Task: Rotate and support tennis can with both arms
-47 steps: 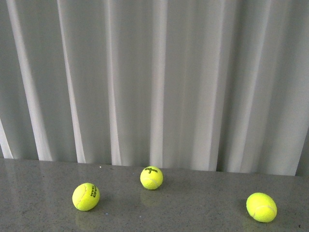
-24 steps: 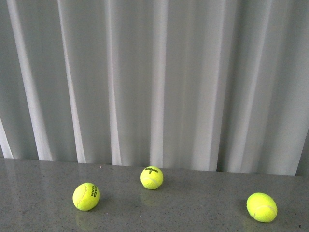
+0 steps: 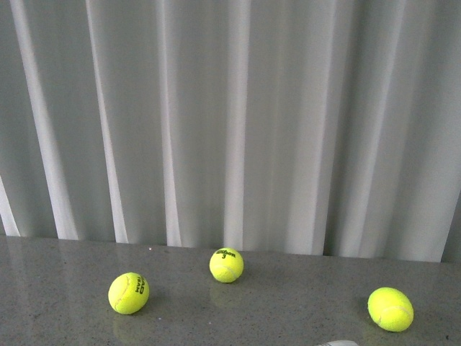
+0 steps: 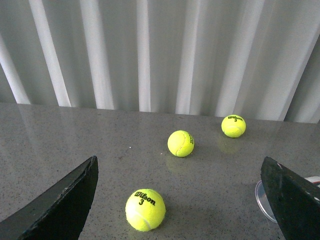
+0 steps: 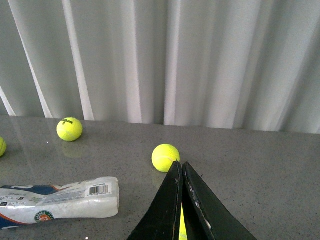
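Your right pincer (image 5: 180,164) is pinched closed, low in the middle of its wrist view. A sliver of yellow-green shows in the crack between the fingers, and you can't tell what it is. Your left pincer (image 4: 178,162) gapes wide and holds nothing, with one finger in each lower corner of its view.

The tennis can (image 5: 55,202) lies on its side on the table (image 5: 260,165), lower left of the right wrist view, barcode up, with neither arm on it.

My read is that you're at the approach. Spread the right pincer first, then bring both in on the can from opposite ends, so one turns it while the other steadies. That thin clear wall looks ready to buckle, so squeeze lightly. Mind the ball (image 5: 165,157) just past the right fingertips.

Now the count: one can, two pincers, and three tennis balls in the front view, namely left ball (image 3: 128,293), middle ball (image 3: 226,265) and right ball (image 3: 390,308). A clear round rim (image 4: 264,200) peeks in at the lower right of the left wrist view. Whether it's a lid or the can's end is unclear.
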Controlling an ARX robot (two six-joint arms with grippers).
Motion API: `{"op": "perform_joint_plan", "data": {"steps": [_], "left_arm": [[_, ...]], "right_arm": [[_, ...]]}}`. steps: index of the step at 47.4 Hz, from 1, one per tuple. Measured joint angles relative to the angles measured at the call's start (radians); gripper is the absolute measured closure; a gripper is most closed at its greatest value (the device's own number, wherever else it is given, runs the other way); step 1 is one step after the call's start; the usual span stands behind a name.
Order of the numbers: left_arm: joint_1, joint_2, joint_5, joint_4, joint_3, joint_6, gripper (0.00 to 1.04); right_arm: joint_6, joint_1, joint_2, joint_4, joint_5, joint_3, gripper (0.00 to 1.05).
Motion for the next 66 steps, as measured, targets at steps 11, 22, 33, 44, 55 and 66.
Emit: {"op": "perform_joint_plan", "data": {"steps": [11,22,33,44,55,66], "left_arm": [[0.000,0.000,0.000,0.000,0.000,0.000,0.07],[0.000,-0.001,0.000,0.000,0.000,0.000,0.07],[0.000,0.000,0.000,0.000,0.000,0.000,0.07],[0.000,0.000,0.000,0.000,0.000,0.000,0.07],[0.000,0.000,0.000,0.000,0.000,0.000,0.07],[0.000,0.000,0.000,0.000,0.000,0.000,0.07]], "right_arm": [[0.000,0.000,-0.073,-0.077,0.000,0.000,1.01],[0.000,0.000,-0.212,-0.217,-0.001,0.000,1.01],[0.000,0.000,-0.213,-0.219,-0.001,0.000,1.01],[0.000,0.000,-0.213,-0.219,-0.001,0.000,0.55],[0.001,0.000,-0.213,-0.219,-0.001,0.000,0.05],[0.000,0.000,-0.213,-0.219,-0.001,0.000,0.07]]}}
